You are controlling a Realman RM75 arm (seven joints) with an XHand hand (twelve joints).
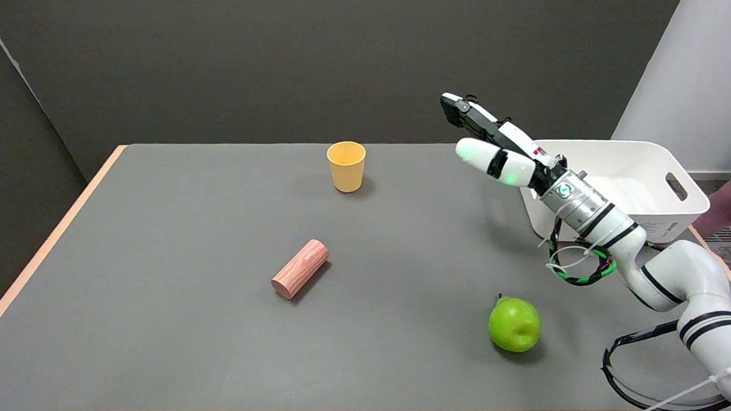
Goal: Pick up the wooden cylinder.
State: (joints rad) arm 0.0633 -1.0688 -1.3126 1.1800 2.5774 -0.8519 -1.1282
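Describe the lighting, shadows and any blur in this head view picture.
Head view: even, soft overhead light, with no harsh glare on the grey table; the wooden cylinder, yellow cup and green apple cast short faint shadows; the apple carries a small highlight; the raised right hand is sharp enough, its white fingertips slightly overexposed; a blurred dark shape sits at the right edge.

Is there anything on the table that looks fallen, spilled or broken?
Only the wooden cylinder lies on its side, at a slant near the table's middle. The yellow cup stands upright, the green apple looks whole, and no spill is visible.
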